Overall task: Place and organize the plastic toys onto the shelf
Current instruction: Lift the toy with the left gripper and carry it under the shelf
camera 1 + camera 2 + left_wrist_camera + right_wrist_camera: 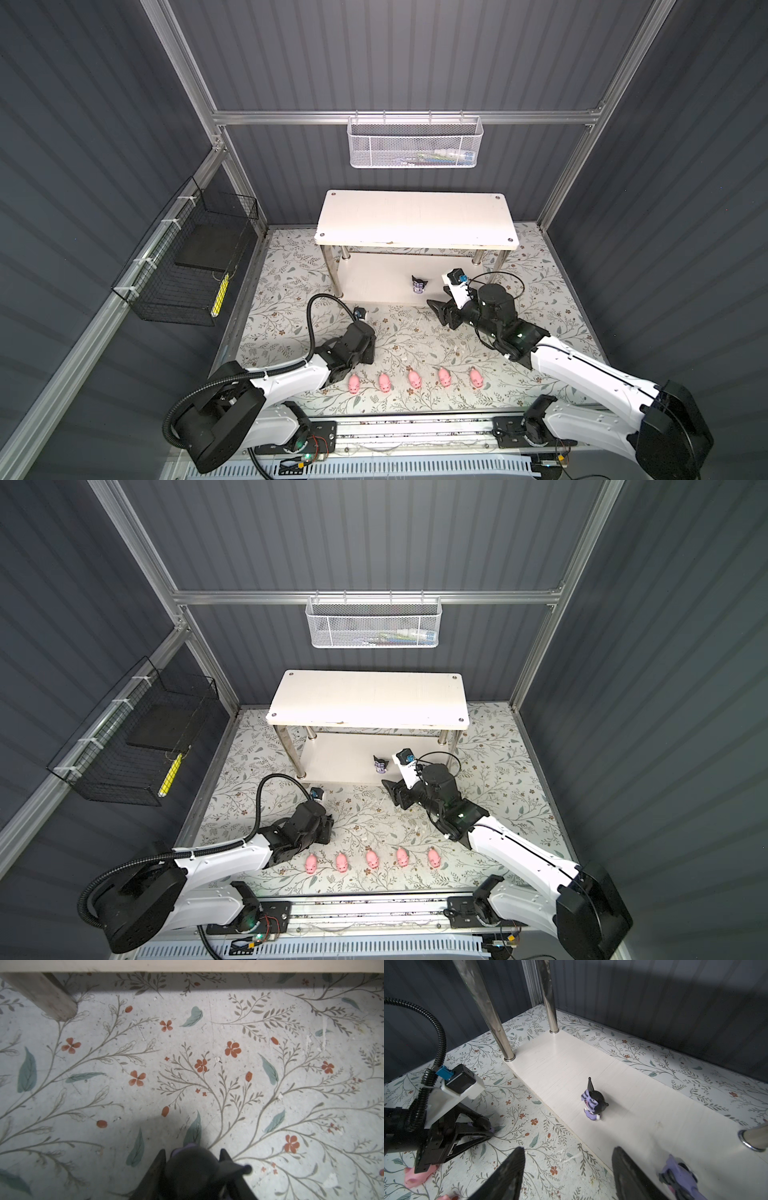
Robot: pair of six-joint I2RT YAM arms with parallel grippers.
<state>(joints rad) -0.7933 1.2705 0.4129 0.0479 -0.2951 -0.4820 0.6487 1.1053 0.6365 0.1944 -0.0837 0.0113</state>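
The shelf [415, 216] [368, 696] stands at the back of the floral mat, its top board bare. One dark purple-and-black figure [419, 284] [381, 764] [592, 1103] stands upright on the lower board [571, 1068]. A second figure [679, 1176] lies on that board beside my right gripper [568, 1167] [438, 309], which is open and holds nothing. My left gripper [193, 1159] [368, 351] points down at the mat, shut on a third dark figure [193, 1169]. Several pink pigs [414, 379] [372, 859] form a row near the front edge.
A white mesh basket [415, 143] hangs on the back rail. A black wire basket [187, 266] hangs on the left wall. A metal shelf leg [41, 995] stands close to the left gripper. Dark panel walls enclose the mat on three sides.
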